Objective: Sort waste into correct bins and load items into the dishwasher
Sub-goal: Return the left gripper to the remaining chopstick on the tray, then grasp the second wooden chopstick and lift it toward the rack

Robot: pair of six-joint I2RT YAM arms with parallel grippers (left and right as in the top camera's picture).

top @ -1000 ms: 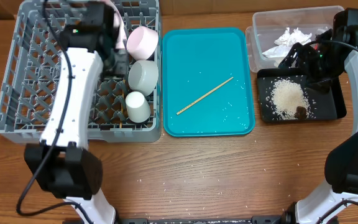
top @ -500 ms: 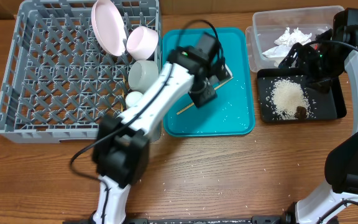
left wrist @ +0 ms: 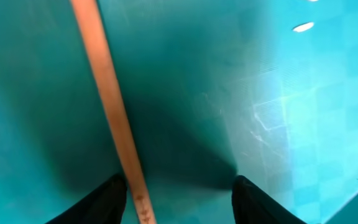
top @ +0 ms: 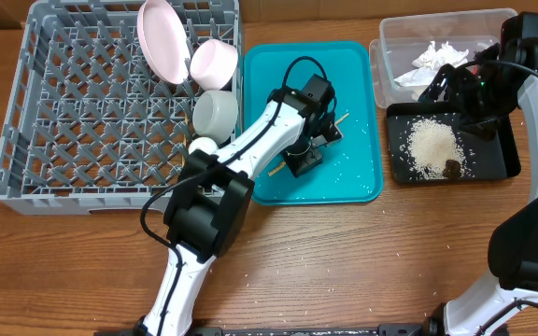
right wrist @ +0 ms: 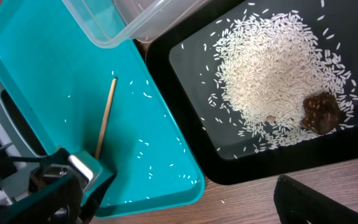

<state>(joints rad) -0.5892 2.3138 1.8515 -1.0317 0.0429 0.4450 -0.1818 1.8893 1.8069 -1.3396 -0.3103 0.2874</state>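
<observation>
My left gripper (top: 304,155) is open, low over the teal tray (top: 269,75). In the left wrist view the gripper (left wrist: 179,199) straddles one wooden chopstick (left wrist: 110,106), which lies just inside the left finger. The chopstick's ends show overhead (top: 337,122). My right gripper (top: 458,91) is open and empty above the black tray (top: 504,161), which holds rice (top: 431,147) and a brown lump (top: 451,168). The napkin (top: 442,56) lies in the clear tub (top: 400,37). The grey rack (top: 63,112) holds the plate (top: 160,39), two bowls (top: 214,63) and the cup (top: 202,147). A bit of something red shows in the clear tub.
Loose rice grains (top: 344,173) lie on the teal tray, and a few on the wooden table (top: 344,261) in front. The left arm reaches across the rack's right edge and partly covers the cup. The tub and black tray stand close together at the right.
The left arm swung from the rack to the teal tray and came down over the chopstick. The plate now stands uncovered in the rack. The right arm has not moved.
</observation>
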